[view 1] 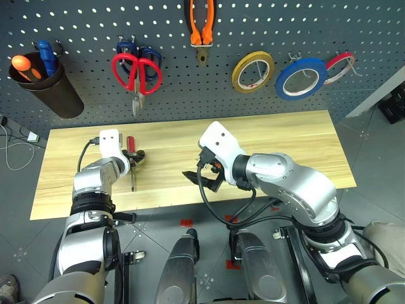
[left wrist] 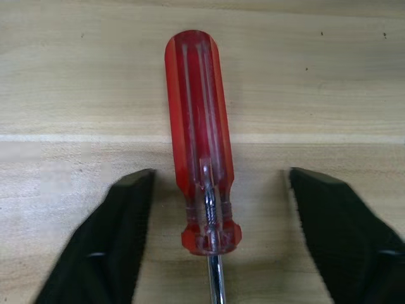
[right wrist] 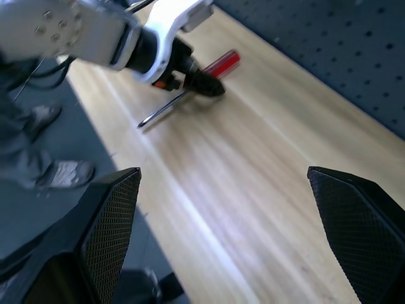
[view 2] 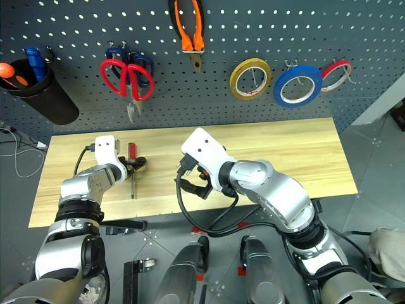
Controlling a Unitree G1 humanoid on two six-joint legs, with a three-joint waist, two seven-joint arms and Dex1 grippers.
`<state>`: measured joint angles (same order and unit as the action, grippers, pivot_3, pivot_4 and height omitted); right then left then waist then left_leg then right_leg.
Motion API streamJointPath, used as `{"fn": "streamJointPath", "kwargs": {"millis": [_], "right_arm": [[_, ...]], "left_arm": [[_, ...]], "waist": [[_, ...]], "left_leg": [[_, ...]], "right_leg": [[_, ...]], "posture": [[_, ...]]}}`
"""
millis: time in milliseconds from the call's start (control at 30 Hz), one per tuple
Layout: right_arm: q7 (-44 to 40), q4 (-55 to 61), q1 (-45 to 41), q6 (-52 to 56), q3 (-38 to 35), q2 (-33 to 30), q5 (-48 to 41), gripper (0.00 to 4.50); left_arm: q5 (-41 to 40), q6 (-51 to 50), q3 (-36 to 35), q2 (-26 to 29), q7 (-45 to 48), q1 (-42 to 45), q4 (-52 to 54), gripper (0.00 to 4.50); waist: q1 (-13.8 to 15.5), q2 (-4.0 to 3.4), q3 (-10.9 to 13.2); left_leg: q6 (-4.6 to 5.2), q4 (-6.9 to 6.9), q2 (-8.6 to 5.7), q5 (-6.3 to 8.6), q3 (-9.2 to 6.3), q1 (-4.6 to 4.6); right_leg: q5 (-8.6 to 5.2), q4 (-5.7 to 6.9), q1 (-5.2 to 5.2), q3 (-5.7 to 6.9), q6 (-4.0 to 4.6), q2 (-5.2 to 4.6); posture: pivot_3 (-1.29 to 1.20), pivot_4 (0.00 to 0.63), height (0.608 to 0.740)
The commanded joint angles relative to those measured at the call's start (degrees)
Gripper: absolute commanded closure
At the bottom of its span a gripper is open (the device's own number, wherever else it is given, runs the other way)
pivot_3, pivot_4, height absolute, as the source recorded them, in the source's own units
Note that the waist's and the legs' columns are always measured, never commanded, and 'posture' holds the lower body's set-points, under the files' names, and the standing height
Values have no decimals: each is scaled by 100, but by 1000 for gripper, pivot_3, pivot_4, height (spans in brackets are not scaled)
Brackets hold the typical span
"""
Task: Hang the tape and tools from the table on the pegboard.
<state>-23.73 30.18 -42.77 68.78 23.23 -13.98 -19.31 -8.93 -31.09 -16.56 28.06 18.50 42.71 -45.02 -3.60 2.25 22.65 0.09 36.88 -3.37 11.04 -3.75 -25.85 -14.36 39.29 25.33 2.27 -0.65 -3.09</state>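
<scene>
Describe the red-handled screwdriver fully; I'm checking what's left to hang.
The red-handled screwdriver has a translucent red, fluted, plastic-looking handle and a thin bright metal shaft. It lies flat on the wooden table, handle toward the pegboard. The left gripper brackets its handle's collar with open fingers, not touching it.

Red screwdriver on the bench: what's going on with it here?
The left gripper is open, with a finger on either side of the red screwdriver, which lies flat on the wooden table, not yet gripped. The right gripper hovers open and empty. Blue tape, red scissors and pliers already hang on the pegboard.
</scene>
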Motion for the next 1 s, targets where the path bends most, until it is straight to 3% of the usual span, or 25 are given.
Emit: {"fn": "streamJointPath", "kwargs": {"millis": [33,200,367,500,633,700,800,900,1000], "right_arm": [[-178,309,-82,-334,42,-19,-90,0],[-296,285,9,-569,23,-122,-71,0],[-387,362,166,-833,-280,-144,-184,0],[-493,569,413,-1004,-554,-257,-298,0],[-503,651,612,-1113,-691,-423,-336,0],[-522,634,642,-1166,-722,-475,-326,0],[-489,528,563,-1254,-843,-480,-299,0],[-413,439,312,-1243,-1027,-240,-417,0],[-329,346,160,-1220,-1099,-93,-387,0]], "left_arm": [[17,134,100,153,192,-73,33,2271],[40,471,230,349,535,-409,570,3687],[192,1232,231,375,399,-1737,2655,3699],[856,2386,229,78,-296,-3454,5133,3699],[1688,3076,398,-107,-816,-4302,6631,3699],[1843,3057,372,-212,-995,-4281,6989,3699],[1747,2531,171,-204,-1211,-3143,7302,3699],[1549,2163,-100,38,-1273,-1853,6915,3699],[1457,2115,-203,193,-1216,-1358,6599,3699]], "waist": [[10,0,0],[9,1,-1],[21,2,-3],[50,10,-15],[161,15,-26],[214,13,-33],[258,17,-53],[287,41,-72],[181,39,-114]], "left_leg": [[0,1,0,0,0,0],[-6,0,-1,-3,1,-1],[-22,-11,0,-12,-1,-3],[-20,-17,0,-7,1,-6],[-16,-23,-1,-5,0,-6],[1,-23,0,5,-3,-6],[-1,-12,0,-5,-10,-6],[-16,-3,3,-34,-26,-14],[-14,-4,0,-38,-17,-9]], "right_leg": [[0,0,-1,0,0,0],[0,-8,-2,0,0,-1],[1,-28,-2,-2,2,-2],[2,-44,-2,-9,3,-6],[2,-44,-4,-5,3,-8],[8,-40,-3,1,14,-7],[12,-38,-8,11,9,-3],[24,-34,-9,33,-20,7],[37,-31,-9,20,-5,8]], "posture": [[-107,421,740],[-102,393,740],[-94,363,740],[-77,340,740],[-63,327,740],[-57,320,740],[-41,306,740],[-42,303,740],[-44,302,740]]}}
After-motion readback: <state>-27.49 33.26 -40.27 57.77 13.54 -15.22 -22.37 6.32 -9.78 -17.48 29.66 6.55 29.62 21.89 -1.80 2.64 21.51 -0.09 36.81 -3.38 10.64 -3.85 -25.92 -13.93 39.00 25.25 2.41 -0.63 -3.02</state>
